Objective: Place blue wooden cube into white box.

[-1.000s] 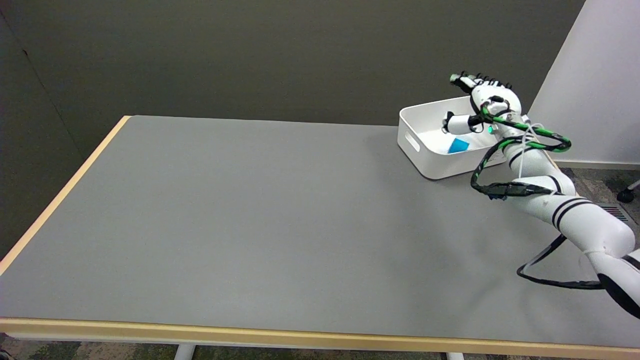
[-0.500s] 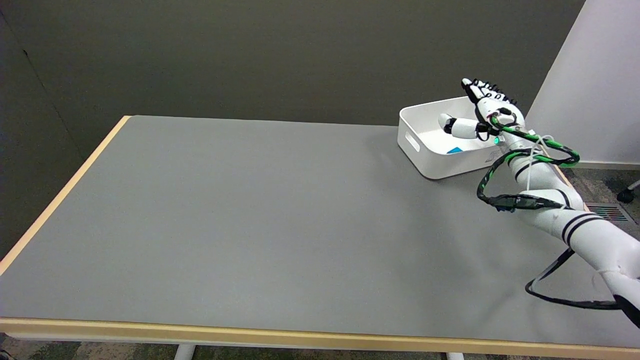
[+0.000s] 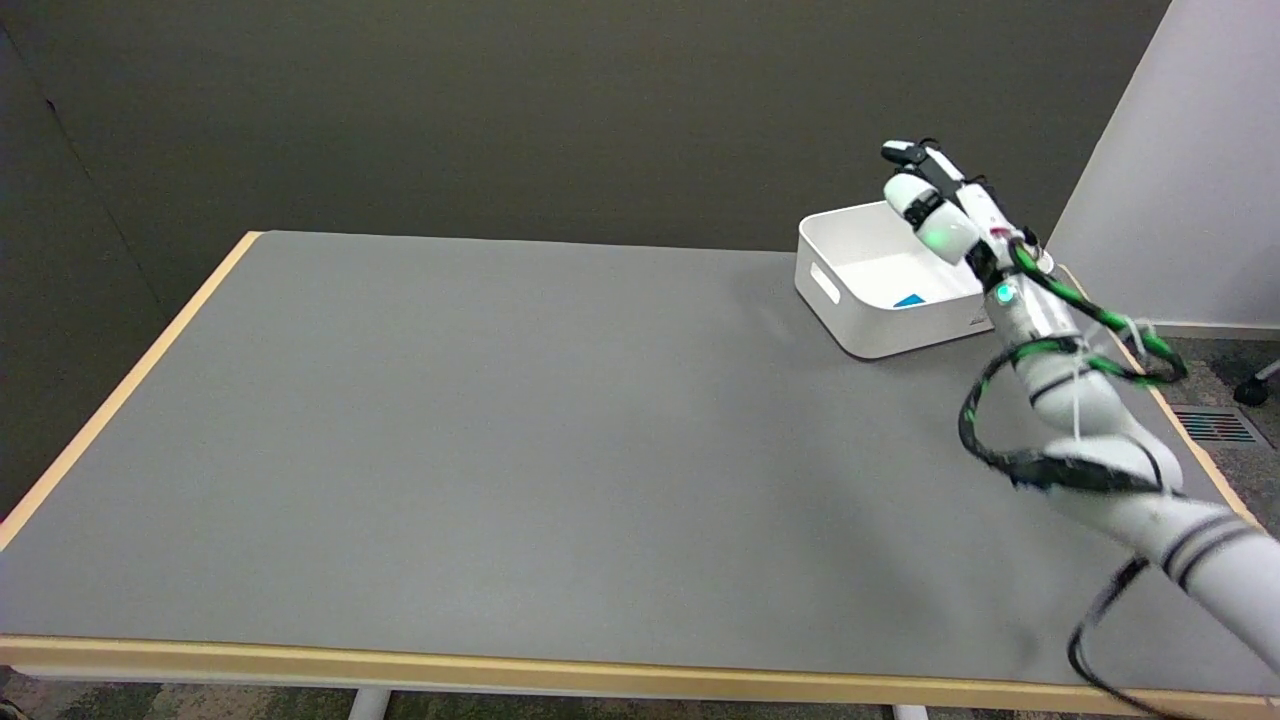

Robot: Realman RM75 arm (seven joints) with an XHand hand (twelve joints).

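The blue wooden cube (image 3: 909, 300) lies inside the white box (image 3: 850, 320) at the table's far right; only its top shows above the near wall. My right hand (image 3: 945, 205) hovers above the box's right side, raised clear of the cube, fingers stretched out and holding nothing. Its arm runs down to the lower right with black and green cables looped around it.
The grey table (image 3: 500, 430) has a light wooden edge (image 3: 600, 675) along the front and left. A white wall panel (image 3: 1180, 160) stands behind the box at the right. A floor vent (image 3: 1215, 425) lies beyond the table's right edge.
The cube dropped from near the hand's thumb to the box floor. My hand has lifted, turned edge-on and drawn back to the right, its arm swinging toward the lower right.
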